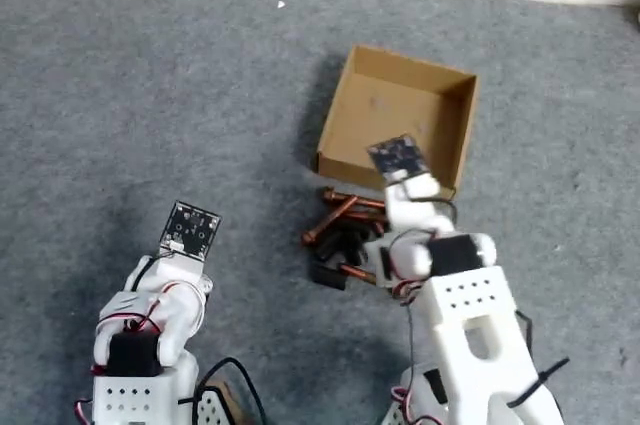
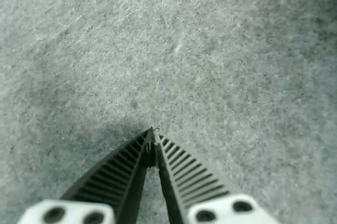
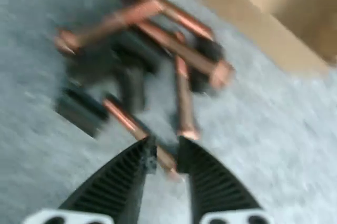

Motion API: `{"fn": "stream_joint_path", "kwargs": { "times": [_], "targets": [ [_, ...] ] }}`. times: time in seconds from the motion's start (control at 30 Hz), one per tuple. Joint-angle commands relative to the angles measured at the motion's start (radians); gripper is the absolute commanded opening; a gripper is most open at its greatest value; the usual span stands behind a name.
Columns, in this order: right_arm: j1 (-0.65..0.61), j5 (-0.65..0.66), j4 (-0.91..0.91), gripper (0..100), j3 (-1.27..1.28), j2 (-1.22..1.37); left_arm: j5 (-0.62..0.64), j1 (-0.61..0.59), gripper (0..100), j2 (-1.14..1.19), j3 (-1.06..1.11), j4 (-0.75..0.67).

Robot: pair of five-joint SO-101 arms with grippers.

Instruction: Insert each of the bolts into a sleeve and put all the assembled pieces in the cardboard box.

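Observation:
Several copper bolts (image 1: 335, 216) and black sleeves (image 1: 329, 274) lie in a loose pile on the grey carpet just in front of the cardboard box (image 1: 385, 110). My right arm (image 1: 440, 265) stands over the pile's right side. In the right wrist view my right gripper (image 3: 166, 150) is slightly open just above the carpet. The end of a copper bolt (image 3: 126, 123) lies between the fingertips. More bolts (image 3: 158, 8) cross behind it, near the box wall (image 3: 263, 29). My left gripper (image 2: 152, 139) is shut and empty over bare carpet.
The left arm (image 1: 160, 305) sits at the front left, well away from the pile. Grey carpet (image 1: 150, 95) stretches open to the left and behind. The box holds nothing that I can see.

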Motion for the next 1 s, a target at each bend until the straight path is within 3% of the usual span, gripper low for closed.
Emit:
{"fn": "stream_joint_path", "kwargs": {
  "times": [0.0, 0.2, 0.53, 0.77, 0.97],
  "targets": [
    [-0.085, -0.066, -0.124, 13.5, 0.022, -0.007, -0.017, -0.008, 1, -0.007, -0.016, -0.023],
    [-0.140, -0.084, -0.372, 13.5, 0.191, -0.007, -0.017, -0.008, 1, -0.007, -0.016, -0.023],
    [-0.139, -0.083, -0.547, 13.5, 0.308, -0.005, -0.017, -0.005, 1, -0.007, -0.016, -0.023],
    [-0.174, -0.083, -0.576, 13.4, 0.344, 0.001, -0.017, -0.005, 1, -0.007, -0.016, -0.023],
    [-0.179, -0.086, -0.578, 13.4, 0.286, 0.174, -0.017, -0.005, 1, -0.007, -0.015, -0.023]
  ]
}}
